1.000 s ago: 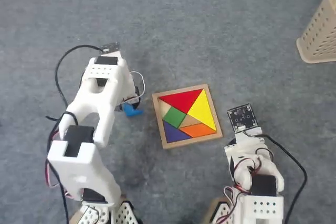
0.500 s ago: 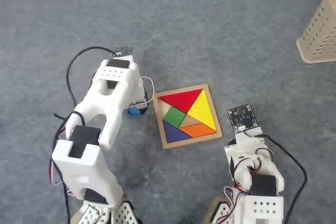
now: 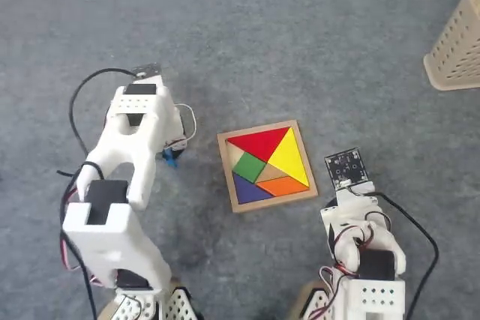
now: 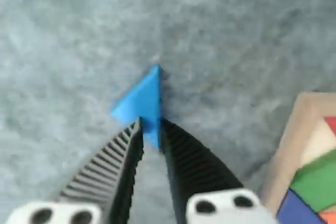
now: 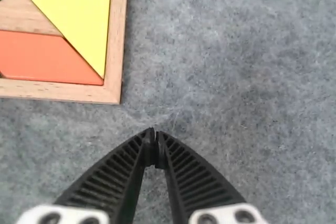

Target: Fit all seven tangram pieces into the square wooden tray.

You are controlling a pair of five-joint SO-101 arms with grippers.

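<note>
High view, left to right. Left arm [image 3: 127, 151]: white, stretched out over the grey counter [image 3: 337, 58]. Left end effector [image 4: 149, 125]: jaws pinched on the blue triangle [image 4: 140, 100], which is gripped by one corner and points away from the fingers; whether it is clear of the counter cannot be told. Position of the blue triangle: left of the tray [image 3: 257, 128], near it but not touching. Tray: square, wooden, lying askew at mid-counter. Contents, six pieces: cream triangle [image 3: 235, 156], green square [image 3: 249, 168], purple triangle [image 3: 247, 189], red triangle [image 3: 259, 144], orange parallelogram [image 3: 283, 185], yellow triangle [image 3: 289, 159]. One small triangular gap of bare wood [image 3: 268, 173] lies among the green, yellow and orange pieces. Right end effector [image 5: 154, 139]: jaws closed on nothing, poised above the counter just beside the tray's near corner. Basket [image 3: 457, 43]: beige, perforated, at the far right edge, well apart from the work. Progress, as judged: six of seven seated; the blue triangle remains to be carried over, turned flat and set into the gap.
</note>
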